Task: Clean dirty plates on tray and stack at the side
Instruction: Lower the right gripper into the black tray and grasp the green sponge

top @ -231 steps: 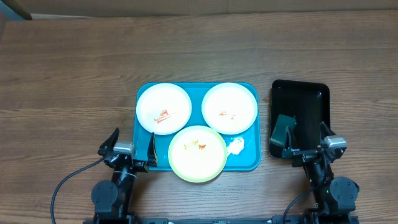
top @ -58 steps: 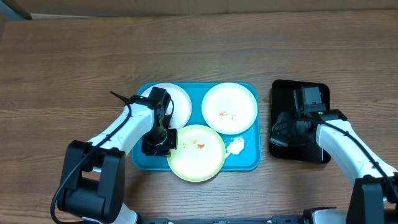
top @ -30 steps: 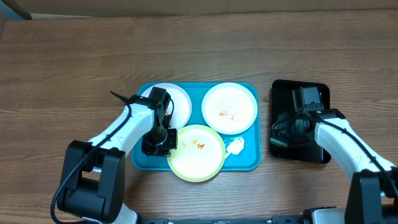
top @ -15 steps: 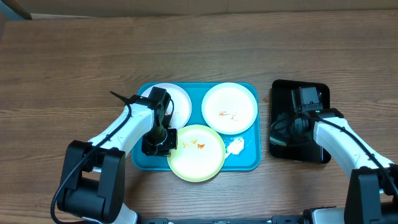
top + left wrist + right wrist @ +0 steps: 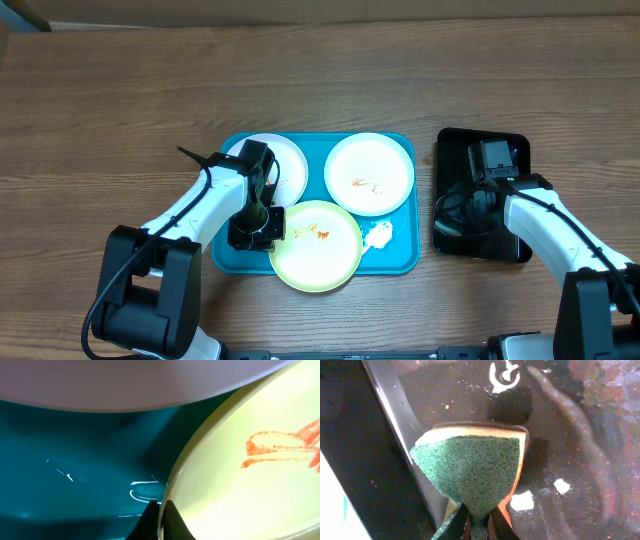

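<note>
The turquoise tray (image 5: 400,258) holds three plates. Two are white, one at the back left (image 5: 290,170) and one at the back right (image 5: 369,172), and both carry orange smears. The yellow-green plate (image 5: 316,245) sits at the front. My left gripper (image 5: 262,232) is shut on its left rim. In the left wrist view the jaws (image 5: 160,516) pinch that rim (image 5: 172,475) above the tray floor (image 5: 75,460). My right gripper (image 5: 470,205) is over the black tray (image 5: 505,150). It (image 5: 479,525) is shut on a green scouring sponge (image 5: 470,467).
A small white blob (image 5: 379,236) lies on the turquoise tray by the front plate. The black tray's glossy floor (image 5: 570,435) has crumbs and wet marks. Bare wooden table (image 5: 120,110) surrounds both trays.
My right gripper has closed on the sponge in the black tray. The left arm has moved down to the front plate. The plates have not moved.
</note>
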You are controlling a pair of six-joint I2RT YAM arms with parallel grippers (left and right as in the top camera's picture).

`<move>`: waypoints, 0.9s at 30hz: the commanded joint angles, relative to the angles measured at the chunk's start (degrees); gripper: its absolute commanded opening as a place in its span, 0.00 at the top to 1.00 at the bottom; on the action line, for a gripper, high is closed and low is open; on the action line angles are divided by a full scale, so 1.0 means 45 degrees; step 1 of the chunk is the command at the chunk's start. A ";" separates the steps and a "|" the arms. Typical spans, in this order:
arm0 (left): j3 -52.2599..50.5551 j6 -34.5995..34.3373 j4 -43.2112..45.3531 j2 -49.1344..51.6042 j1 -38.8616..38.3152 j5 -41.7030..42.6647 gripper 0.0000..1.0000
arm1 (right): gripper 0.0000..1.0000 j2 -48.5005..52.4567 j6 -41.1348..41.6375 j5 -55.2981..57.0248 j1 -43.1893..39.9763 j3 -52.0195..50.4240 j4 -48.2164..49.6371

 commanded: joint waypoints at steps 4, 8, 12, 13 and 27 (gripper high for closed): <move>0.0238 -0.0087 0.0049 0.0078 -0.0097 -0.0121 0.96 | 0.93 0.0092 0.0058 0.0559 0.0044 -0.0447 0.0248; 0.0238 -0.0087 0.0049 0.0078 -0.0097 -0.0121 0.96 | 0.92 0.0092 0.0044 0.0554 0.0044 -0.1307 0.1185; 0.0238 -0.0087 0.0049 0.0078 -0.0097 -0.0121 0.96 | 0.96 0.0083 0.0044 0.0447 0.0044 -0.1316 0.1243; 0.0238 -0.0087 0.0049 0.0078 -0.0097 -0.0117 0.96 | 0.96 0.0058 0.0044 0.0408 0.0044 -0.1175 0.1073; 0.0238 -0.0087 0.0053 0.0078 -0.0097 -0.0117 0.96 | 0.96 -0.1039 -0.0534 0.0748 0.0029 0.3313 -0.2331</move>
